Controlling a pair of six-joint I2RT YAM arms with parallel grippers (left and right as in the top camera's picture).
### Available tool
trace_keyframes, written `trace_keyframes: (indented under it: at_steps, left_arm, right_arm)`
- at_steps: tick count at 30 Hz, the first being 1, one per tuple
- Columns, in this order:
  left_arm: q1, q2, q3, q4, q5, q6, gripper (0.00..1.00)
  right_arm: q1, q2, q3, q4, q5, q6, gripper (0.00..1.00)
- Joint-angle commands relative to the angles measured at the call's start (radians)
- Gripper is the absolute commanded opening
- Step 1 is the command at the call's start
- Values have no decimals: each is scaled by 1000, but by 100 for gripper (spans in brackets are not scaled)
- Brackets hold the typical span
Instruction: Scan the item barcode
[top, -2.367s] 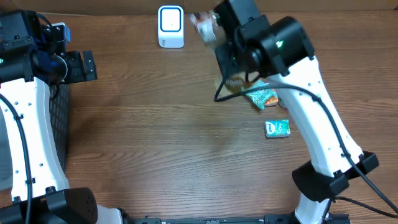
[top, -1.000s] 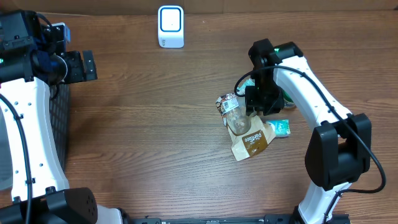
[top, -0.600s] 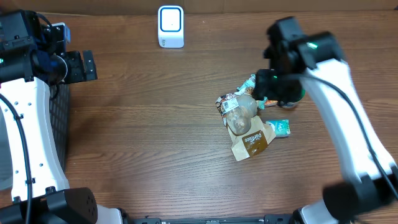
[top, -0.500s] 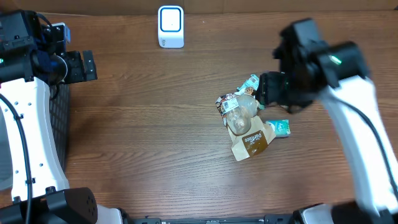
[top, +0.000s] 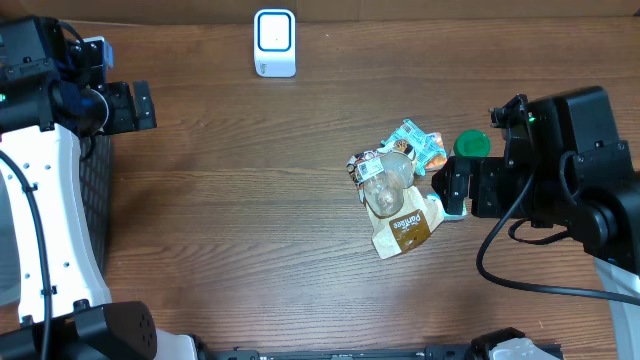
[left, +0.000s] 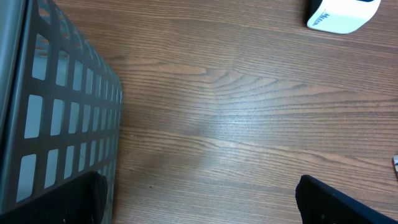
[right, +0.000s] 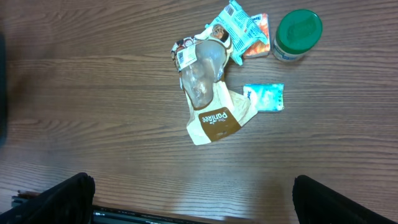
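Left arm first: the left pincer (left: 199, 204) sits far left of the scanner (top: 275, 42), raised next to the black basket (left: 56, 112). It's spread wide with nothing in it, so it looks parked.

The brown pouch (top: 402, 215) is lying flat on the counter (top: 250, 220), well apart from the scanner, off to its right and toward the robot. A teal packet (top: 415, 145), a green-lidded jar (top: 472, 145) and a small mint packet (right: 264, 97) lie close around it.

Nothing is held up to the scanner, so either a scan is done or one's yet to start; can't tell which.

The right pincer (right: 199, 200) is even further right of the scanner, raised, looking down at the pile, fingers wide and empty.
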Motion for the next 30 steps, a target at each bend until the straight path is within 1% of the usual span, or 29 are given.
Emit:
trace_keyframes:
  at_steps: [1,11,15,18,21,24,28,30]
  left_arm:
    - [4,1,13,0,0,26,99]
    - [4,1,13,0,0,26,100]
    - [4,1,13,0,0,26,100]
    - [4,1,13,0,0,26,100]
    - [4,1,13,0,0,26,100]
    - [4,1,13,0,0,26,100]
    - [4,1,13,0,0,26,99]
    - [4,1,13,0,0,26,100]
  right_arm:
    - [-3,-10,19,3,9,-3,100]
    - [-3,-10,19,10,56,-5,100]
    - [-3,-10,17,61,55,-58,100]
    - [-3,-29,7,148,54,-129,100]
    - [-3,-59,-32,224,51,-154,100]
    - [-4,-111,-112,336,52,-156,100]
    - [-4,-219,-279,537,51,-190,100]
    - [-26,-306,-426,694,43,-203,100]
